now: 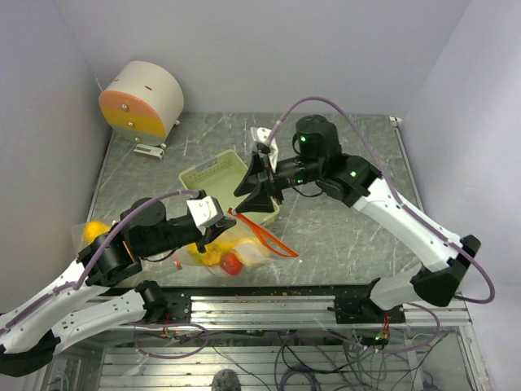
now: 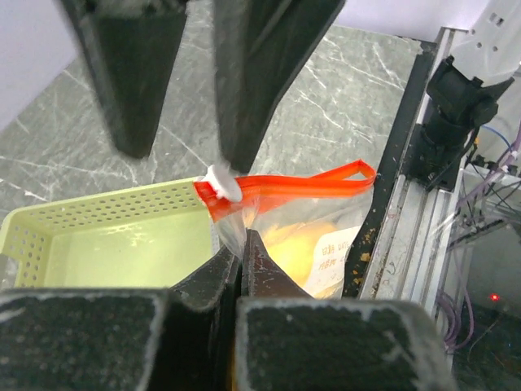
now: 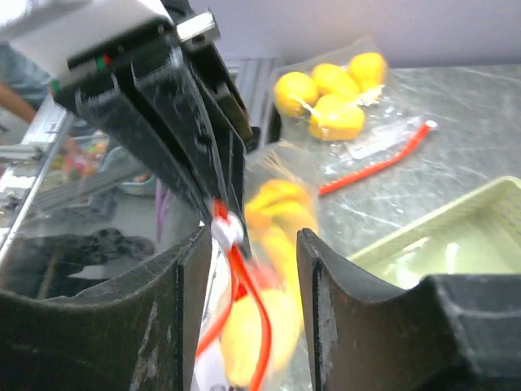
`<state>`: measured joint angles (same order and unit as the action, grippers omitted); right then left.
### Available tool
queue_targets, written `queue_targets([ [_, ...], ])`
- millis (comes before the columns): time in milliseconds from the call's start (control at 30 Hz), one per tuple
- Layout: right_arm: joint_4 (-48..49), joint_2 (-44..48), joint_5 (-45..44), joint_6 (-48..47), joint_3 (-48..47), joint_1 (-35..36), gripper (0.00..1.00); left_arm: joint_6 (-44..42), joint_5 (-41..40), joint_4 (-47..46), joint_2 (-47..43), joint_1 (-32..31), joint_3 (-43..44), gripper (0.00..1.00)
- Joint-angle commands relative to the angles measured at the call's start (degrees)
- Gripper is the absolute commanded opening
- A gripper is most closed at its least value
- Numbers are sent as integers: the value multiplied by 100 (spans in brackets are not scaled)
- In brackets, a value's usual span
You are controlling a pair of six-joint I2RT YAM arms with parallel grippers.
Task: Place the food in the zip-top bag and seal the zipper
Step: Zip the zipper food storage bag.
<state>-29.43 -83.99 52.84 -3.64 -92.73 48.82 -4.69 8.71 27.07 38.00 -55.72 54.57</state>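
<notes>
Left gripper (image 2: 244, 244): fingers pressed together on the clear film of the zip-top bag (image 2: 277, 213), just under its mouth edge, at the end nearest the tray.
Right gripper (image 3: 252, 244): fingers apart, one on each side of the zipper's end.
White slider (image 2: 221, 183): sits on that end of the zipper, between the right fingers (one seems to touch it, though contact is not certain).
Zipper (image 2: 293, 183): long axis runs from the slider by the two grippers toward the right and the near edge of the surface; its two strips stand slightly apart and meet in a narrow loop at the far end.
Zip-top bag, position: slider corner is held up by the left gripper, and the rest slumps on the surface (image 1: 350, 228) near the front rail.
Food (image 2: 297, 248): yellow pieces show through the film below the zipper, inside the bag.
Red piece (image 1: 231, 263): lies at the bag's near side.
Tray (image 2: 98, 213): pale green, perforated wall, just beside the bag's mouth end.
Second clear bag (image 3: 334, 94): lies beyond the left arm, holding yellow pieces.
Drum (image 1: 142, 102): white and orange, at the back left, well apart.
</notes>
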Motion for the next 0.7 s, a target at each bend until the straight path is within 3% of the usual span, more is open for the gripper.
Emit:
queue_targets([
  [0, 958, 805, -500, 7, 628, -115, 52, 190, -289, -120, -288, -18, 43, 7],
  [100, 1108, 961, 92, -51, 839, -118, 60, 185, -342, -118, -304, -21, 57, 7],
  [333, 1340, 497, 175, 445, 643, -127, 60, 226, -243, -294, -246, -19, -8, 7],
  [533, 1585, 105, 659, 860, 436, -129, 55, 240, -259, -309, -232, -24, -24, 7],
  [667, 1847, -24, 1010, 1154, 457, -132, 44, 229, -330, -334, -270, -25, -49, 7],
])
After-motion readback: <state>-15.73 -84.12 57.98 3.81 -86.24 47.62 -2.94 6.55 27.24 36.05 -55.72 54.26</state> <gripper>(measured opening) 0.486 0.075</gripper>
